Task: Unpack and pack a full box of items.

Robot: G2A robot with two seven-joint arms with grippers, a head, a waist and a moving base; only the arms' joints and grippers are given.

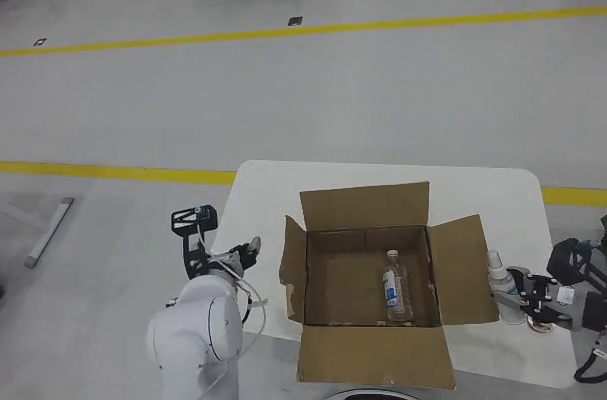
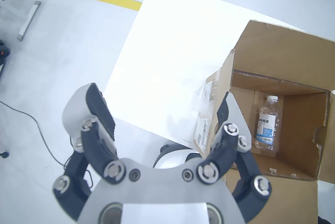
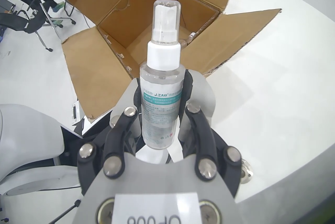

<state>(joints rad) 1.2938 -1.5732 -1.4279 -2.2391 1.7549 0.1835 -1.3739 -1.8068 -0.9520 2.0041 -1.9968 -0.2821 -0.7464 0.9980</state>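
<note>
Two bottles, one box. Far left, the left gripper [image 2: 162,102] hangs just off the edge of the surface [image 1: 273,190], jaws apart, nothing in it. Centre: the cardboard box [image 1: 368,205] has all four flaps splayed, and one clear water bottle [image 1: 394,287] lies flat on its floor toward the right wall. Just right of the right flap, the spray bottle [image 3: 161,94] is on its side, with the right gripper [image 3: 162,82] clamped on its labelled body below the white collar.

The step looks like either setting the spray bottle on the surface beside the box or carrying it into the box; can't tell which. Either way: hold it level, grip the body and not the cap, give the right flap room, and let go only once it lies flat.

Hard to read: whether the bottle touches the surface, since the gripper blocks it. The box walls hide parts of the floor, so more items inside can't be ruled out.
</note>
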